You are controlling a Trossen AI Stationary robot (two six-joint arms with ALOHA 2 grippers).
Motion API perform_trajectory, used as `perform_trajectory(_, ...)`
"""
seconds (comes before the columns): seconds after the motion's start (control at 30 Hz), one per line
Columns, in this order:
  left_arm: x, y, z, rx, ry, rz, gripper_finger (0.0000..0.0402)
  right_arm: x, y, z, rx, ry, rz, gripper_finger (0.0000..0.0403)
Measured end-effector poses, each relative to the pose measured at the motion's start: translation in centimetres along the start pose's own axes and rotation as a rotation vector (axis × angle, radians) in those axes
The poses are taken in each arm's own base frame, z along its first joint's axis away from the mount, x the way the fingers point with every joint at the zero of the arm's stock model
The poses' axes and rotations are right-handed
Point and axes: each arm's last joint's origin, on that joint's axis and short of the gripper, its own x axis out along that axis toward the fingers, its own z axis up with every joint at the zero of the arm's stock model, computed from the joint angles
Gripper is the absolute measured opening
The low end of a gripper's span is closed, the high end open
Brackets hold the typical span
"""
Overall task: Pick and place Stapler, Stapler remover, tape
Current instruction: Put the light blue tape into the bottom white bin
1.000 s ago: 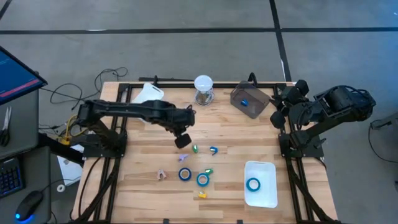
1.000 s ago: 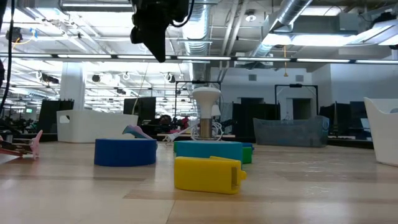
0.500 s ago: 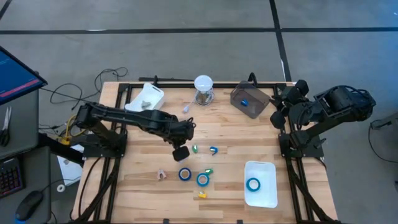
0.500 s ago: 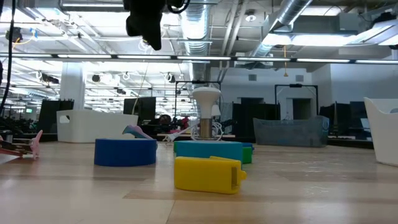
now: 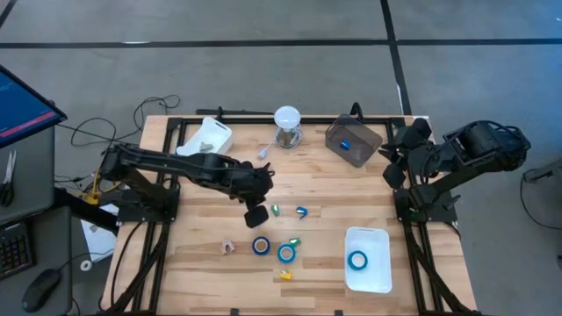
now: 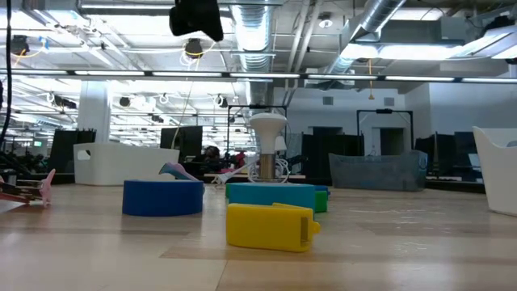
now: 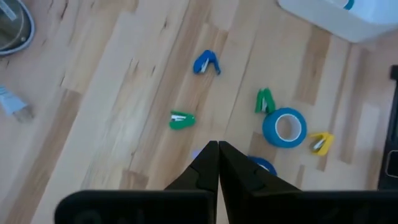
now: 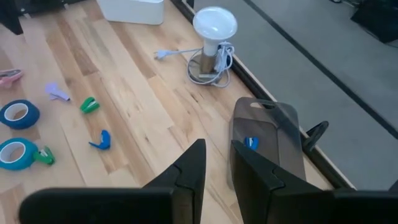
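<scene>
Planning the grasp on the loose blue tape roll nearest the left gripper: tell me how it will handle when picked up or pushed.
The blue tape roll lies flat on the table, so a push would likely slide it, not roll it. Tipped on edge, its round shape could roll. The hollow pale core suggests it is light, and the rigid-looking ring should hold its shape in the left gripper.

Open surface: found bare at the front left and to the right of centre.
Obstacles: tape rolls (image 5: 262, 246) and small pieces clustered mid-surface; lamp (image 5: 287, 125) placed rearward.
</scene>
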Motion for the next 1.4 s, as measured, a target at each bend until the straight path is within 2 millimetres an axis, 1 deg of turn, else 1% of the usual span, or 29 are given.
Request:
perform_trajectory(0.17, -1.4, 0.1, 0.2, -0.01, -0.069, -0.034, 0.0004, 0.0, 0.0, 0.0, -0.002, -0.001, 0.0, 0.0065)
perform_trajectory(0.47, -4.4, 0.2, 1.2, -0.044, -0.269, -0.129, 0.0004, 0.0, 0.0, 0.0, -0.043, -0.002, 0.001, 0.0065)
perform_trajectory(0.57, -5.0, 0.5, 1.2, -0.072, -0.284, -0.138, 0.0004, 0.1, 0.2, 0.1, -0.05, 0.002, -0.002, 0.0065)
perform_trajectory(0.67, -5.5, 0.4, 1.0, -0.07, -0.3, -0.129, 0.0004, 0.1, 0.3, 0.1, -0.057, 0.002, 0.006, 0.0065)
perform_trajectory(0.73, -5.6, 0.3, 0.9, -0.063, -0.31, -0.116, 0.0004, 0.2, 0.7, 0.4, -0.055, -0.014, 0.025, 0.0065)
perform_trajectory(0.83, -5.8, 0.1, 0.8, -0.009, -0.32, -0.105, 0.0004, 0.5, 2.0, 1.0, -0.095, -0.029, 0.113, 0.0065)
perform_trajectory(0.9, -5.8, 0.0, 0.7, 0.039, -0.325, -0.092, 0.0004, 1.0, 3.2, 1.7, -0.129, -0.039, 0.183, 0.0065)
perform_trajectory(1.0, -6.5, 0.0, 0.5, 0.094, -0.346, -0.085, 0.0004, 1.9, 5.2, 2.5, -0.175, -0.058, 0.242, 0.0065)
perform_trajectory(1.17, -9.0, 0.9, -0.6, 0.107, -0.39, -0.04, 0.0003, 3.7, 7.6, 3.0, -0.221, -0.028, 0.24, 0.0065)
perform_trajectory(1.3, -12.0, 1.7, -2.1, 0.102, -0.45, -0.026, 0.0003, 4.8, 8.8, 3.0, -0.186, 0.011, 0.225, 0.0065)
perform_trajectory(1.4, -13.7, 2.1, -3.2, 0.102, -0.486, -0.045, 0.0003, 5.6, 10.0, 3.2, -0.154, 0.025, 0.254, 0.0065)
